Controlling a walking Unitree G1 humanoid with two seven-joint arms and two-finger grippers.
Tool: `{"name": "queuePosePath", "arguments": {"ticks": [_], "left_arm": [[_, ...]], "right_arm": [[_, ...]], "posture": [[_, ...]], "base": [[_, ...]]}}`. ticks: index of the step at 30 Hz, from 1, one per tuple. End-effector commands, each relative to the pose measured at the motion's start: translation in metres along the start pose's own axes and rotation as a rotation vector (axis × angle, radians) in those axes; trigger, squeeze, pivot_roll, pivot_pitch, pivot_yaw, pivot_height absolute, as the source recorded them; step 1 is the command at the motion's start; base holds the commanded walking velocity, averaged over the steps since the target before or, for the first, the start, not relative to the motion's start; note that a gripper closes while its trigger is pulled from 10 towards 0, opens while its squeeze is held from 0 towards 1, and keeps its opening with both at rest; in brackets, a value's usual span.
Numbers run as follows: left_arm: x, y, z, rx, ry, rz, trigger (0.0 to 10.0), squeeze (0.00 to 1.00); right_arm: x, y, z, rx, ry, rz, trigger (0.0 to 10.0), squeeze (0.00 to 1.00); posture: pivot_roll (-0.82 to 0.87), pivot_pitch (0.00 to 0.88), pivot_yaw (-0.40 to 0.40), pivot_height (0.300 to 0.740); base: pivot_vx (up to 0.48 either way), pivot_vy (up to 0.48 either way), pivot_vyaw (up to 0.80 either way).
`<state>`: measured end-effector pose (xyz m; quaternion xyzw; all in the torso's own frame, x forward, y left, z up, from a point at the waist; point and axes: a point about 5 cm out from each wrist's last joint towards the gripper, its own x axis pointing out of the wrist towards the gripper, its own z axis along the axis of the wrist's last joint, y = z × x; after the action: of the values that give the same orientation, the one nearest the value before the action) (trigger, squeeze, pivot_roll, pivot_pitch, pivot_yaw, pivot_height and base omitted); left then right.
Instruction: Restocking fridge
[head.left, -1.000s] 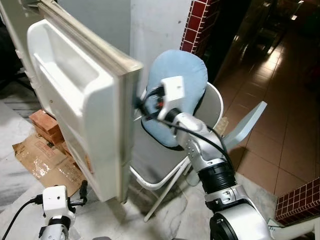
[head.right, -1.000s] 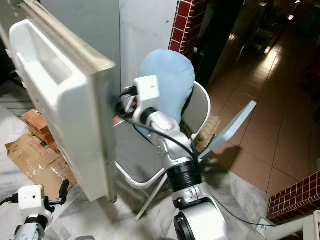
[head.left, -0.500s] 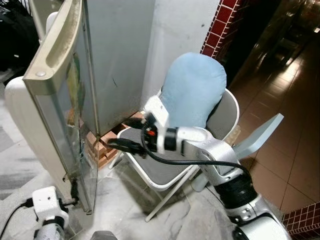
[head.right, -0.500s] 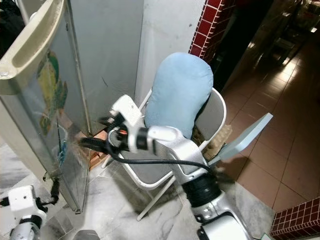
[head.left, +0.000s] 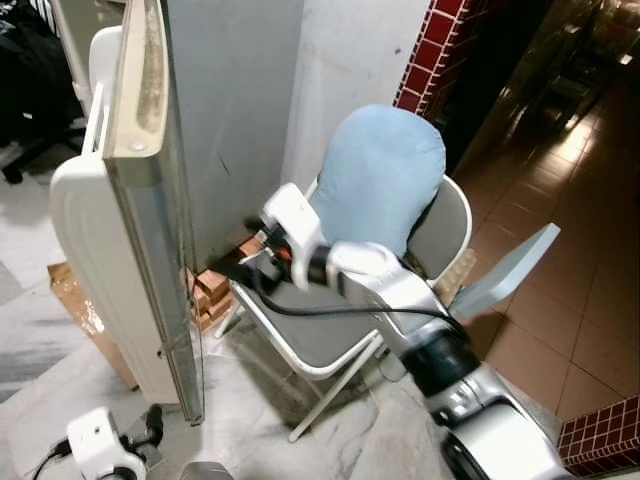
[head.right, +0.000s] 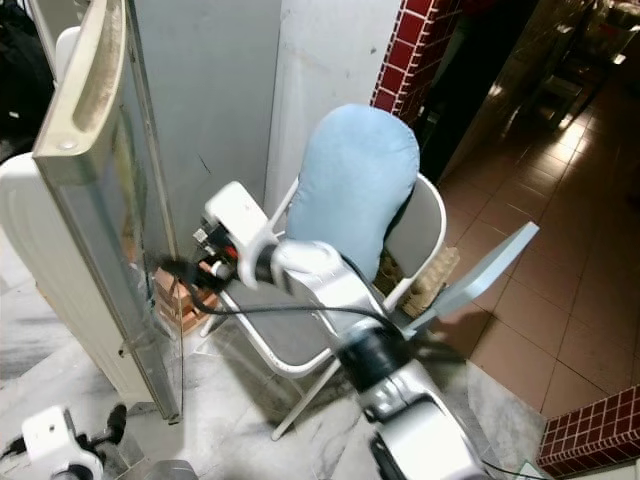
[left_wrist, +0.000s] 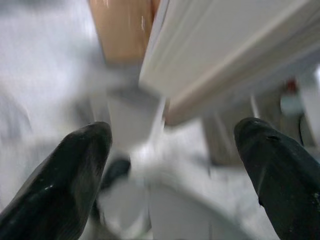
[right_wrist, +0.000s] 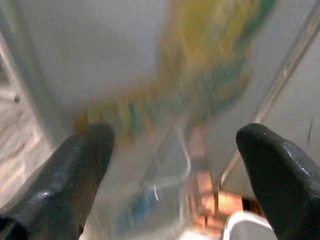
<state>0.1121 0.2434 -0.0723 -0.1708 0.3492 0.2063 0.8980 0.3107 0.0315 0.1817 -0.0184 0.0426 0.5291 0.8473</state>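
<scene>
The fridge door (head.left: 150, 200) stands open, its edge turned towards me, with the white inner liner (head.left: 90, 260) on its left. Its outer face (head.right: 120, 210) carries a yellow-green picture, blurred in the right wrist view. My right gripper (head.right: 175, 272) reaches low towards that outer face, between the door and the chair. It is open (right_wrist: 175, 170) with nothing between its fingers. My left gripper (head.left: 150, 425) hangs near the floor by the door's bottom corner, open (left_wrist: 172, 170) and empty. The grey fridge body (head.left: 230, 100) rises behind.
A folding chair (head.left: 330, 340) with a pale blue cushion (head.left: 385, 180) stands just right of the fridge. Bricks (head.left: 210, 290) lie under the fridge, and cardboard (head.left: 70, 290) is on the floor at left. A grey panel (head.left: 505, 270) leans behind the chair. Tiled floor runs off to the right.
The door has swung from showing its inner shelves to standing edge-on. My right gripper moved from the door's edge to before its outer face. The view has shifted.
</scene>
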Motion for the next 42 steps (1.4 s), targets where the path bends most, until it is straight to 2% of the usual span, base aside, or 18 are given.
{"name": "queuePosePath", "arguments": {"ticks": [1, 5, 7, 8, 10, 18, 20, 23, 24, 26, 28, 31, 33, 36, 38, 40, 41, 42], "left_arm": [[-0.001, -0.003, -0.01, -0.045, 0.049, -0.023, 10.0, 0.0], [0.0, 0.001, -0.017, -0.028, 0.092, -0.014, 10.0, 0.0], [0.001, 0.002, -0.019, -0.008, 0.114, -0.009, 10.0, 0.0], [0.003, 0.002, -0.02, 0.014, 0.131, -0.007, 10.0, 0.0], [0.004, 0.003, -0.022, 0.012, 0.145, -0.01, 10.0, 0.0], [0.002, 0.016, -0.036, 0.023, 0.251, 0.013, 10.0, 0.0], [0.003, 0.015, -0.035, 0.026, 0.254, 0.012, 10.0, 0.0], [0.004, 0.013, -0.033, 0.04, 0.248, 0.002, 10.0, 0.0], [0.007, 0.014, -0.028, 0.051, 0.229, 0.005, 10.0, 0.0], [0.008, 0.015, -0.024, 0.05, 0.214, 0.006, 10.0, 0.0], [0.01, 0.018, -0.02, 0.062, 0.216, 0.008, 10.0, 0.0], [0.01, 0.019, -0.019, 0.071, 0.217, 0.009, 10.0, 0.0], [0.01, 0.02, -0.018, 0.074, 0.218, 0.011, 10.0, 0.0], [0.01, 0.018, -0.02, 0.078, 0.219, 0.005, 10.0, 0.0], [0.01, 0.018, -0.02, 0.078, 0.218, 0.002, 10.0, 0.0], [0.01, 0.018, -0.02, 0.078, 0.218, -0.001, 10.0, 0.0], [0.01, 0.018, -0.02, 0.078, 0.218, -0.001, 10.0, 0.0], [0.01, 0.019, -0.02, 0.078, 0.218, -0.002, 10.0, 0.0]], "right_arm": [[0.0, -0.008, 0.003, 0.009, -0.024, -0.056, 10.0, 0.0], [0.009, 0.005, 0.014, 0.063, -0.092, 0.009, 10.0, 0.0], [0.01, 0.02, 0.024, 0.122, -0.147, 0.141, 10.0, 0.0], [0.006, 0.035, 0.034, 0.178, -0.191, 0.292, 10.0, 0.0], [-0.005, 0.047, 0.042, 0.203, -0.22, 0.459, 10.0, 0.0], [-0.061, 0.06, 0.062, 0.236, -0.269, 0.814, 10.0, 0.0], [-0.063, 0.054, 0.047, 0.192, -0.193, 0.756, 10.0, 0.0], [-0.06, 0.047, 0.036, 0.197, -0.146, 0.678, 10.0, 0.0], [-0.055, 0.032, 0.016, 0.178, -0.072, 0.521, 10.0, 0.0], [-0.054, 0.022, 0.001, 0.16, -0.018, 0.414, 10.0, 0.0], [-0.055, -0.012, -0.035, 0.105, 0.157, 0.07, 10.0, 0.0], [-0.058, -0.031, -0.046, 0.054, 0.218, -0.121, 10.0, 0.0], [-0.056, -0.036, -0.044, 0.058, 0.207, -0.18, 10.0, 0.0], [-0.03, -0.033, -0.02, 0.045, 0.106, -0.235, 10.0, 0.0], [-0.013, -0.025, -0.005, 0.046, 0.054, -0.233, 10.0, 0.0], [0.004, -0.008, 0.014, 0.056, -0.002, -0.171, 10.0, 0.0], [0.004, -0.008, 0.014, 0.056, -0.002, -0.171, 10.0, 0.0], [0.009, 0.003, 0.022, 0.057, -0.024, -0.133, 10.0, 0.0]], "posture": [[0.19, 0.0, -0.154, 0.74], [0.19, 0.0, -0.156, 0.74], [0.19, 0.0, -0.159, 0.74], [0.19, 0.0, -0.161, 0.74], [0.19, 0.0, -0.163, 0.74], [0.18, 0.0, -0.17, 0.74], [0.17, 0.0, -0.169, 0.74], [0.17, 0.0, -0.169, 0.74], [0.17, 0.0, -0.169, 0.74], [0.17, 0.0, -0.167, 0.74], [0.17, 0.0, -0.164, 0.74], [0.16, 0.0, -0.16, 0.74], [0.16, 0.0, -0.157, 0.74], [0.16, 0.0, -0.154, 0.74], [0.16, 0.0, -0.154, 0.74], [0.17, 0.0, -0.156, 0.74], [0.17, 0.0, -0.156, 0.74], [0.17, 0.0, -0.155, 0.74]], "base": [[0.0, 0.0, 0.0], [0.0, 0.0, 0.0], [0.0, 0.0, 0.0], [0.0, 0.0, 0.0], [0.0, 0.0, 0.0], [0.0, 0.0, 0.0], [0.0, 0.0, 0.0], [0.0, 0.0, 0.0], [0.0, 0.0, 0.0], [0.0, 0.0, 0.0], [0.0, 0.0, 0.0], [0.0, 0.0, 0.0], [0.0, 0.0, 0.0], [0.0, 0.0, 0.0], [0.0, 0.0, 0.0], [0.0, 0.0, 0.0], [0.0, 0.0, 0.0], [0.0, 0.0, 0.0]]}}
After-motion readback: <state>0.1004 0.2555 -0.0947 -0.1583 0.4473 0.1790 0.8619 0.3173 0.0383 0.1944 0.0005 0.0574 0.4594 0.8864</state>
